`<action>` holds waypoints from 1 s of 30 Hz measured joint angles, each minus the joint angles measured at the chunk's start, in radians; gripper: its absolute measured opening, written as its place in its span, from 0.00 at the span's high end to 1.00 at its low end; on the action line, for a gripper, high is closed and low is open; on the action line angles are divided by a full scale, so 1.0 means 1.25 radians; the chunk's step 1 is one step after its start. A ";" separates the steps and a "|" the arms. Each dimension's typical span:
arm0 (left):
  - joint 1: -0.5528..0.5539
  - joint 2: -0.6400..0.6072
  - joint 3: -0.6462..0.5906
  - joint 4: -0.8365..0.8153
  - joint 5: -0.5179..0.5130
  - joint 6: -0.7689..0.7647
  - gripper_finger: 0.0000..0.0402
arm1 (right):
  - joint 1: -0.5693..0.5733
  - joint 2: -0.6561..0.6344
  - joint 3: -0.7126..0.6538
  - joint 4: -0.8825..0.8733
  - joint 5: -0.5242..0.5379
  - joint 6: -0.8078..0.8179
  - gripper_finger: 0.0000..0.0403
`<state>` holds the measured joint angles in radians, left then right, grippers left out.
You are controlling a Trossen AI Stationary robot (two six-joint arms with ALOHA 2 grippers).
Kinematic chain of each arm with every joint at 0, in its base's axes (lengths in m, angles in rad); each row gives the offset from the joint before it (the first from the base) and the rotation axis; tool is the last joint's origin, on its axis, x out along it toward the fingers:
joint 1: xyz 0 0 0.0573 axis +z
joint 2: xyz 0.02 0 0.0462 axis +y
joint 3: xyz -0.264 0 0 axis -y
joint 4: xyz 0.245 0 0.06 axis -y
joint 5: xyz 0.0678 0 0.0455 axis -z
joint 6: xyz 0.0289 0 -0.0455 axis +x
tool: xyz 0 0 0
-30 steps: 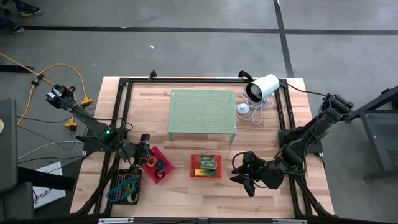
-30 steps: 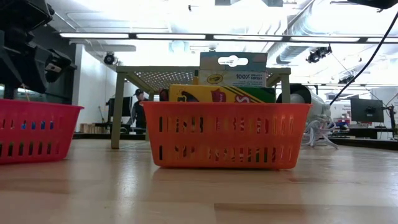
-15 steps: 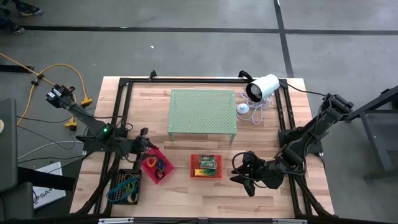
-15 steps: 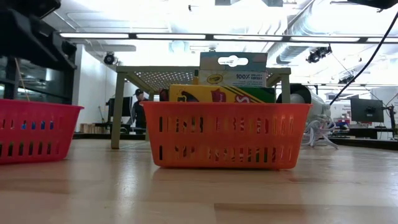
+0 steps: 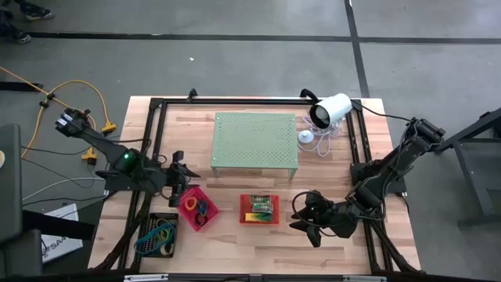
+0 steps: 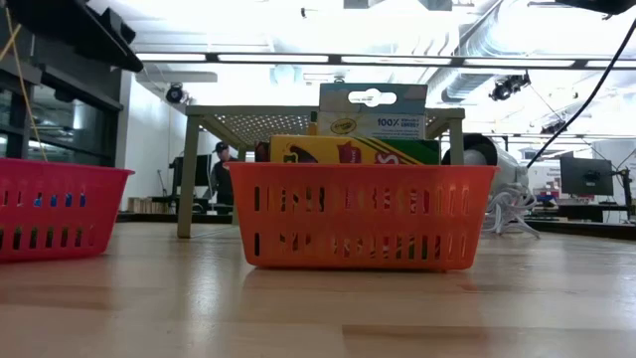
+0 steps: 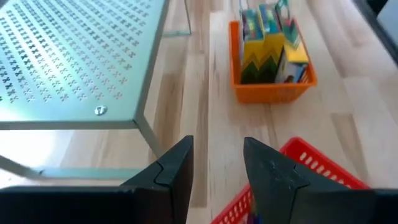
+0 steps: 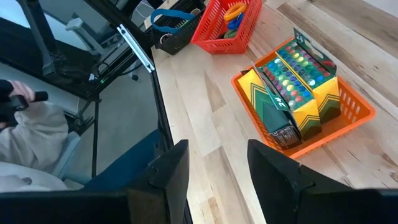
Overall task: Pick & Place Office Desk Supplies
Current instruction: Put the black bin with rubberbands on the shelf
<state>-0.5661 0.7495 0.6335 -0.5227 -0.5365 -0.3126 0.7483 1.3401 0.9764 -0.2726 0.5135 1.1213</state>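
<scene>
The left gripper hangs above the red tray, fingers apart and holding nothing, seemingly between picks; rings lie sorted in that tray, rubber bands in the black tray, crayon packs in the orange basket; the right gripper waits beside the basket, fingers parted and empty, clear of the work.

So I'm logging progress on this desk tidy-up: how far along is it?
It looks mostly done. Crayon packs stand in the orange basket, rings lie in the pink-red basket, and rubber-band loops fill the black tray. Nothing is in hand: the left gripper and right gripper are both open and empty. No loose supplies show on the table.
</scene>
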 joint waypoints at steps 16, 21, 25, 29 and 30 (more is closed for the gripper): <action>0.018 0.154 0.172 -0.346 0.214 -0.239 0.67 | 0.000 0.000 0.000 0.000 0.000 0.000 0.63; -0.022 0.162 0.172 -0.412 0.258 -0.335 0.67 | 0.000 0.000 0.000 0.000 0.000 0.000 0.63; -0.098 0.162 0.172 -0.443 0.235 -0.391 0.67 | 0.000 0.000 0.000 0.000 0.000 0.000 0.63; -0.189 0.165 0.172 -0.467 0.212 -0.487 0.67 | 0.000 0.000 0.000 0.000 0.000 0.000 0.63; -0.209 0.169 0.172 -0.470 0.212 -0.510 0.67 | 0.000 0.000 0.000 0.000 0.000 0.000 0.63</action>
<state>-0.8275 0.9603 0.8486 -1.1101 -0.2718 -0.9501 0.7479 1.3403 0.9767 -0.2726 0.5133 1.1210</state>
